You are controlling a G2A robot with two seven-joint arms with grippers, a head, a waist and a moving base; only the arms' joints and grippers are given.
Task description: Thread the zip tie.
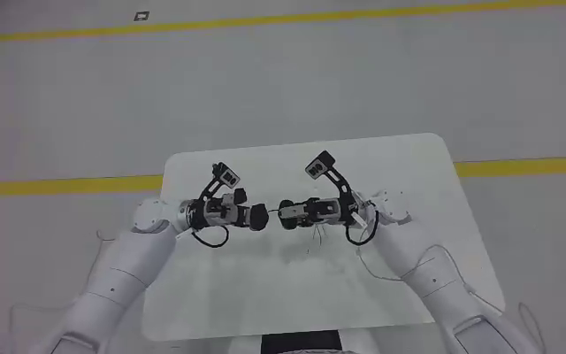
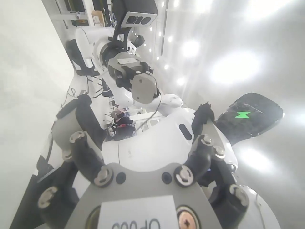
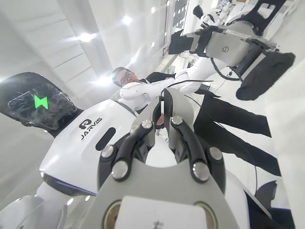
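Note:
Over the middle of the white table the two grippers face each other, a small gap apart. My right gripper is shut on a thin black zip tie, whose free end sticks out from the fingertips toward the other arm. My left gripper is open, its black-padded fingers spread wide with nothing between them. In the right wrist view the left gripper stands just beyond the tie's tip, jaws apart. From above, the left gripper and the right gripper sit nearly tip to tip.
Thin dark strands hang under the right gripper above the tabletop. Yellow floor lines run behind and beside the table. The table's edges lie well away from both grippers.

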